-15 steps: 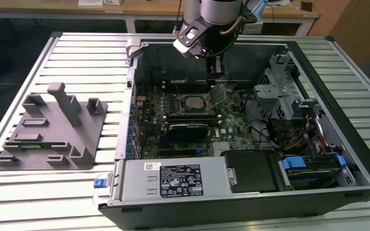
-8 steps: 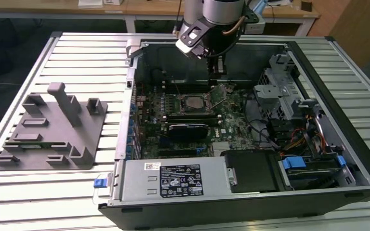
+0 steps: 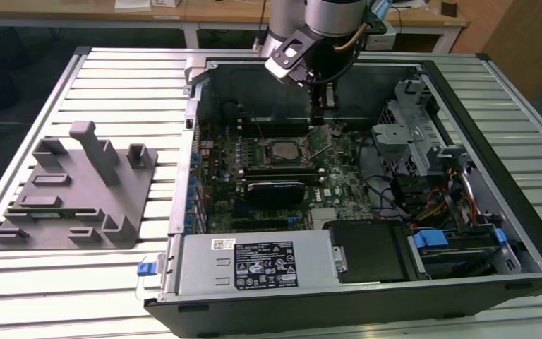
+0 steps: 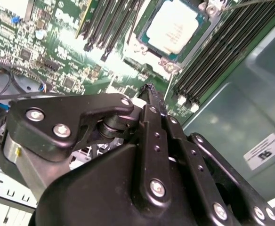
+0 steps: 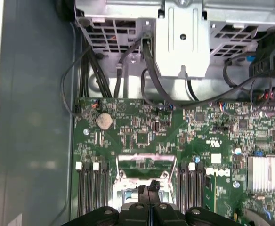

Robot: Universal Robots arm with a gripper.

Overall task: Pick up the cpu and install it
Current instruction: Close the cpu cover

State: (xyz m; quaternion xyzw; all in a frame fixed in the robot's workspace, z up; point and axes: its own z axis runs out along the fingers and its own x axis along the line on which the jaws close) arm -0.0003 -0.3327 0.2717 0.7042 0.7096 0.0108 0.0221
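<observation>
The cpu (image 4: 173, 28) is a small silvery square lying flat in its socket on the green motherboard (image 4: 57, 52), between the rows of black memory slots (image 4: 213, 61). In the exterior view the cpu (image 3: 281, 150) sits mid-board inside the open computer case (image 3: 459, 106). My gripper (image 3: 322, 121) hangs above the board, just beyond the socket toward the case's far wall. Its two black fingers (image 5: 149, 189) are pressed together with nothing between them. In the second wrist view the gripper (image 4: 149, 90) tip stands apart from the chip. A shiny metal socket plate (image 5: 144, 163) lies just ahead of the fingertips.
A grey metal drive cage (image 5: 182, 37) with black cables (image 5: 100, 75) lines one side of the case. A black heatsink block (image 3: 276, 191) and the power supply (image 3: 252, 265) lie nearer the front. On the exterior view's left a grey parts fixture (image 3: 73, 191) rests on the slatted table (image 3: 111, 78).
</observation>
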